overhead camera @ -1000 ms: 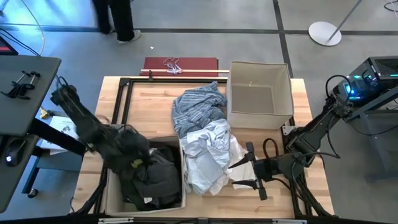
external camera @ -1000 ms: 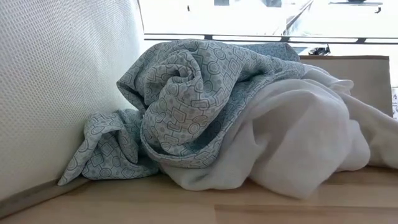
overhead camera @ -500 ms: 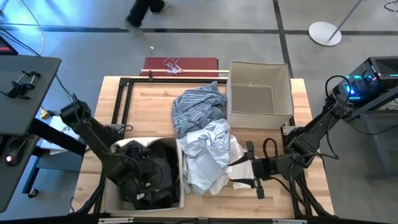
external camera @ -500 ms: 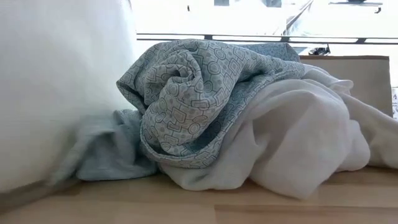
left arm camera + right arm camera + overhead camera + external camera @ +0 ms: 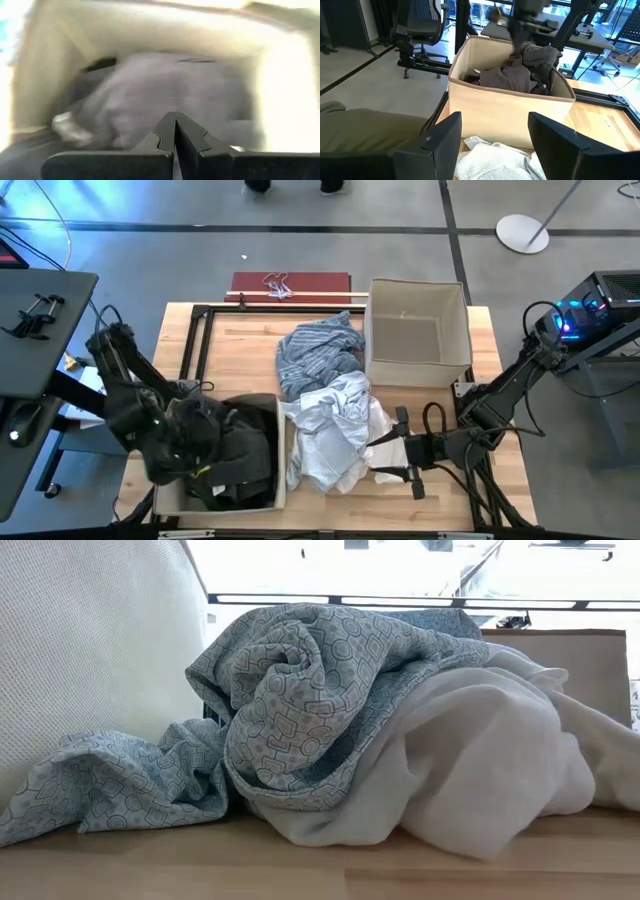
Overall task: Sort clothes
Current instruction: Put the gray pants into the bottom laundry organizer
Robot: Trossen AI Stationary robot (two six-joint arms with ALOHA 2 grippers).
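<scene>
A: Clothes location? Dark grey garments fill the beige fabric box at the worktop's front left corner; patterned blue-grey shirt and white cloth lie mid-worktop.

B: Grippers?

A: Left gripper is fully closed over that box, gripping nothing visible. Right gripper gapes empty near the front edge.

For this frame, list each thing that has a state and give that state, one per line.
left gripper: shut, down over the dark clothes
right gripper: open, empty, beside the white garment
left fabric box: holds dark clothes, heaped to its rim
dark clothes: crumpled in the left fabric box
right fabric box: upright, empty
patterned blue-grey garment: bunched on the table
white garment: crumpled on the table
</scene>
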